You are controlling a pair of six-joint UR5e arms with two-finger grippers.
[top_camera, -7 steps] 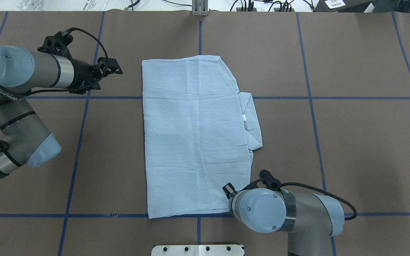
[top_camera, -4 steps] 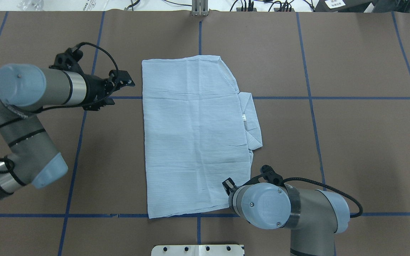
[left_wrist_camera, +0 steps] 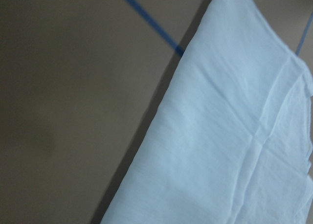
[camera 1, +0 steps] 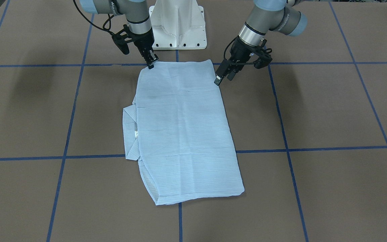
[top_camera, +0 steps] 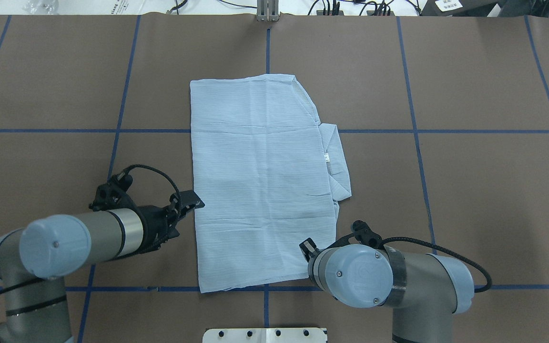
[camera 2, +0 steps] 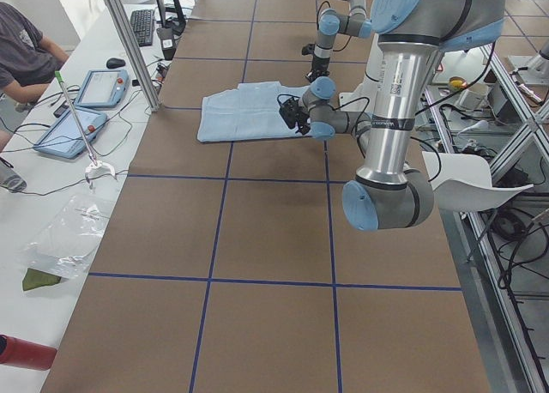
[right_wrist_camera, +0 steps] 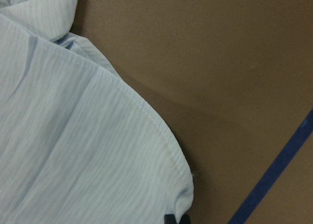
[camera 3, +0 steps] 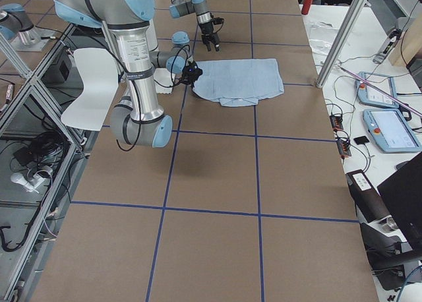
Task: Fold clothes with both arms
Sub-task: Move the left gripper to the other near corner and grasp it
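The pale-blue striped shirt (top_camera: 260, 181) lies folded into a long flat rectangle on the brown table, its collar (top_camera: 336, 157) and white label sticking out on the right. My left gripper (top_camera: 194, 200) hovers just off the shirt's left edge, toward the end nearest the robot base; in the front-facing view it (camera 1: 223, 78) looks open and holds nothing. My right gripper (camera 1: 150, 64) stands on the shirt's (camera 1: 183, 134) near right corner, fingers together on the cloth. The right wrist view shows a dark fingertip (right_wrist_camera: 174, 218) at that rounded corner of the shirt (right_wrist_camera: 73, 145).
The white pedestal base (camera 1: 178, 23) stands behind the shirt's near end. Blue tape lines (top_camera: 446, 130) grid the table. A seated person (camera 2: 21, 41), tablets (camera 2: 73, 131) and an aluminium post (camera 2: 129, 41) are at the far edge.
My left arm has swung from beside the shirt's far left corner back toward the robot, to the left edge near the near corner. The right arm shifted slightly. The shirt lies unchanged.
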